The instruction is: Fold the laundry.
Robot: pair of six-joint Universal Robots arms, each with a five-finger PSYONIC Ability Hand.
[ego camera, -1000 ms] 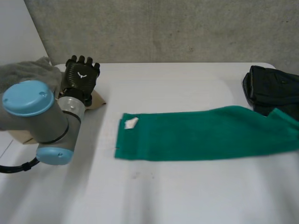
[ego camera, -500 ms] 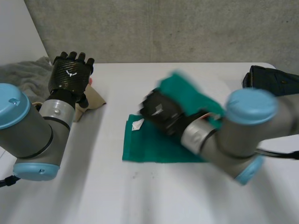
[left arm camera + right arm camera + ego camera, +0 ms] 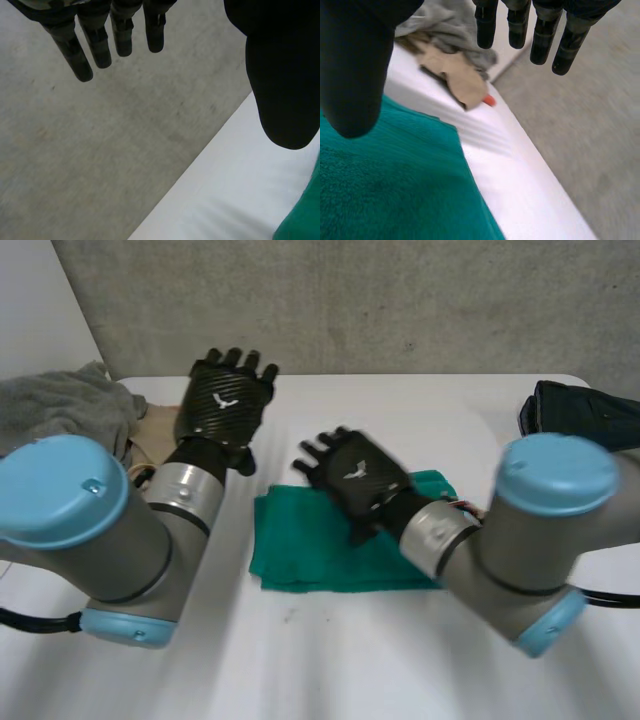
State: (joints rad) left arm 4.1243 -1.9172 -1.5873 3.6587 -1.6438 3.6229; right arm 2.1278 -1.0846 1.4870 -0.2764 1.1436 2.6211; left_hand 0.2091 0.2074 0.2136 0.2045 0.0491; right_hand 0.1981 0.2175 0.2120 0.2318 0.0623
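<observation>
Lying folded over at the centre of the head view on the white table (image 3: 330, 670), the soft green terry-cloth towel (image 3: 300, 555) looks light and limp; pinch it at a corner. Above it hovers the right hand (image 3: 355, 478), fingers straight and empty. At upper left, the left hand (image 3: 222, 405) is likewise.

Item: left hand (image 3: 225, 405) and right hand (image 3: 355, 475), black, woven carbon-pattern backs, each bearing a small white mark; dark cylindrical fingers (image 3: 100, 45). Item: left arm (image 3: 130, 530) and right arm (image 3: 520, 550), grey rounded joints, light-blue round caps (image 3: 60, 490), silver wrist collars (image 3: 185, 495).
</observation>
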